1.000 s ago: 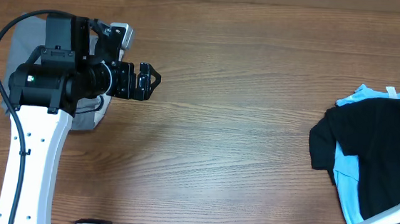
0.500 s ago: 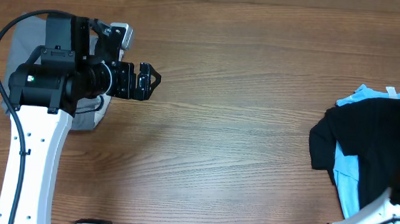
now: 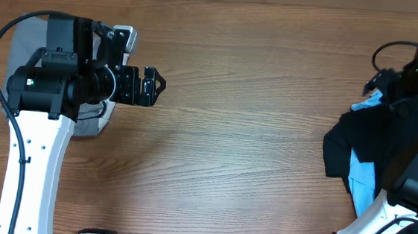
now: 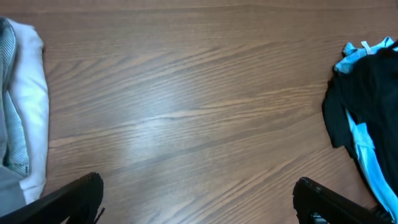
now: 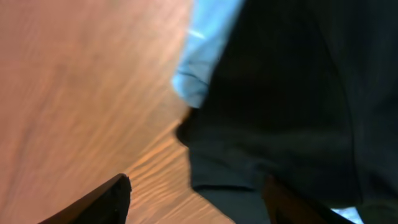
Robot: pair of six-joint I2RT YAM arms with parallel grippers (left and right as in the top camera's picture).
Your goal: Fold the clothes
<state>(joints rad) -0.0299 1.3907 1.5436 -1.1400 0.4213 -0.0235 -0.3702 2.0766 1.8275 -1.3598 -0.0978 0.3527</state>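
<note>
At far right: black T-shirt over light-blue T-shirt, long axis front-to-back (crumpled); left fingers, right fingers apart.

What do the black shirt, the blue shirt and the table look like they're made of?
Black shirt: soft matte knit, likely cotton; it lies in limp folds with no sheen. Blue shirt: similar thin matte fabric, mostly covered, so less sure. Table: wood or wood-look laminate, with brown grain lines and a slight satin sheen.
</note>
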